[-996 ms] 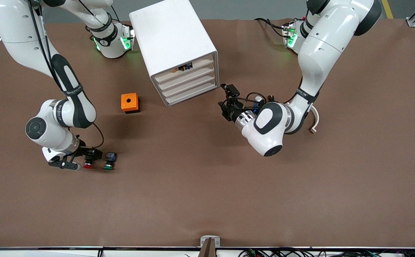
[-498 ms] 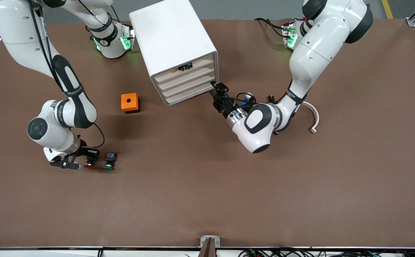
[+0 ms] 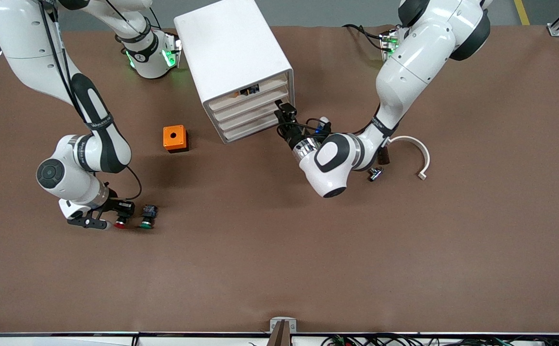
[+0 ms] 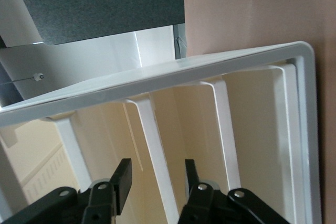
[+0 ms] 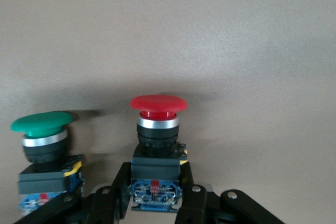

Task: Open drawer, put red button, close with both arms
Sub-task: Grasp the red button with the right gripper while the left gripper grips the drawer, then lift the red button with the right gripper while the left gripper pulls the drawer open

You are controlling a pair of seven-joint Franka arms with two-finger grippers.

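Right wrist view shows the right pincer (image 5: 155,192) clamped on the small red-capped push button (image 5: 156,145); its base is in view. At the big white plastic cabinet (image 3: 234,53), the left pincer (image 4: 156,187) is astride a white drawer lip (image 4: 155,156).

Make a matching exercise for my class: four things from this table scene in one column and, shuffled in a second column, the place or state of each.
Column one
1. right gripper
2. left gripper
3. small green-capped push button
4. orange square box with a round hole

Column two
A. beside the red-capped push button on the brown table
B. shut on the red-capped push button
C. on the table beside the white drawer cabinet
D. astride a white drawer front lip

Pairs: 1-B, 2-D, 3-A, 4-C
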